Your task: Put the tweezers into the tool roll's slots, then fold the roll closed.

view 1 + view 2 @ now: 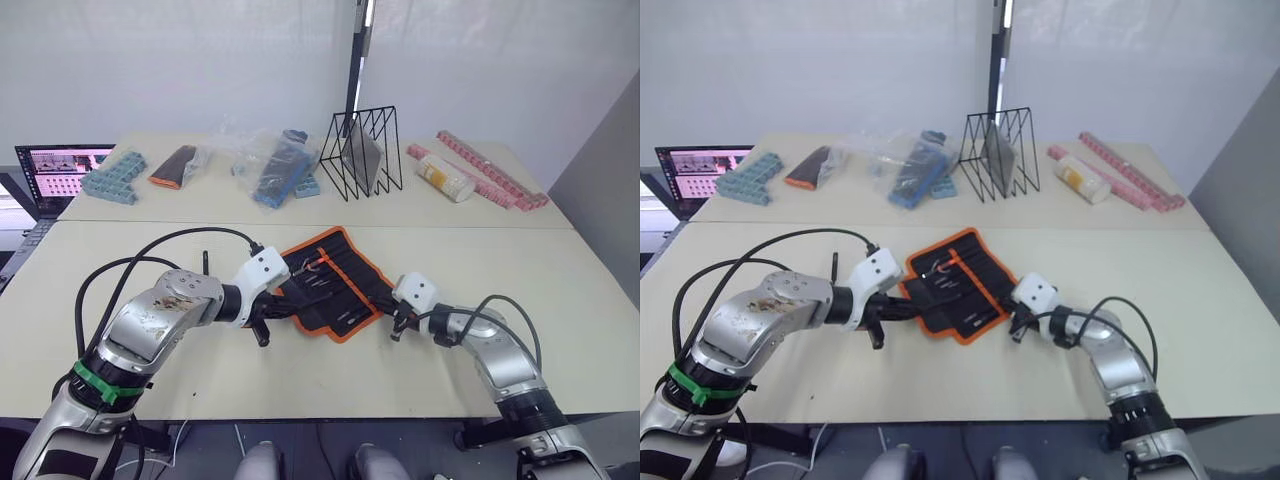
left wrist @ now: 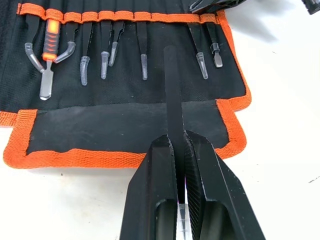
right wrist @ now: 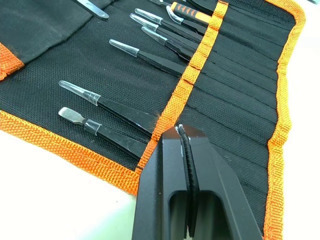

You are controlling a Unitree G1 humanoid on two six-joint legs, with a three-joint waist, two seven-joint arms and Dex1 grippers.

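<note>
Both grippers sit near the bench's front edge, flanking the open roll [image 1: 328, 283]. Left gripper [image 2: 176, 150] is pressed shut on one tweezer [image 2: 172, 95], its blunt end out over the roll's lower flap, aimed at the slots [image 2: 150, 35]. Right gripper [image 3: 186, 145] is pressed together, empty, over the roll's orange pocket band. Several tweezers already stand pocketed in the row – capped tips showing – beside an orange-handled tool [image 2: 50, 40].

Judgement: tweezers are light, stiff and slick, with fine points; hold each mid-shank, as now. Roll is soft fabric – likely to shift or bunch; pin an edge while inserting, fold from the orange border.
</note>
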